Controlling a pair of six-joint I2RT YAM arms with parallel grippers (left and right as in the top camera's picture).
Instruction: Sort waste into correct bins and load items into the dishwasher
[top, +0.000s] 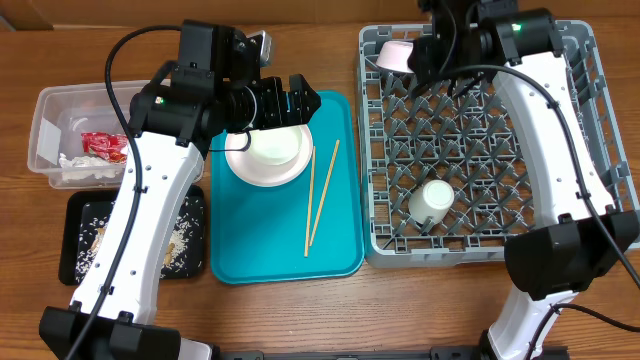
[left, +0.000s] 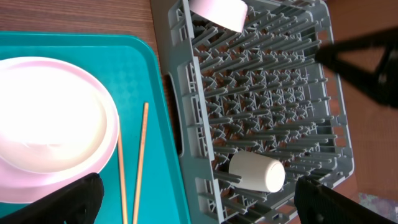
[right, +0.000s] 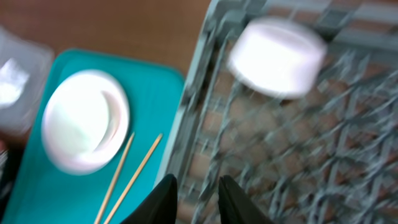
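Right gripper (right: 198, 202): jaws slightly parted, gripping nothing, above the grey plastic dish rack (top: 590, 100). Its peg grid holds a smooth round white bowl (right: 277, 56) in one corner and a small white cup (top: 433, 199) on its side. Left gripper (left: 199, 198): jaws wide, empty, near the white round plate (top: 268, 152) and thin wooden chopsticks (top: 322, 195) on the teal tray (top: 340, 250).

The left gripper (top: 303, 100) hangs over the 1 o'clock side of the white plate (top: 268, 158), so that way down is blocked. On the teal tray (top: 260, 260), the part from 7 to 8 o'clock is bare; the chopsticks (top: 322, 195) run from the 1 o'clock side down to near 6 o'clock. In the grey rack (top: 480, 140), a white bowl (top: 397, 54) fills the 11 o'clock corner and a cup (top: 434, 198) lies at 7 o'clock. The right arm (top: 545, 110) crosses over the 3 o'clock side. The middle pegs are free.
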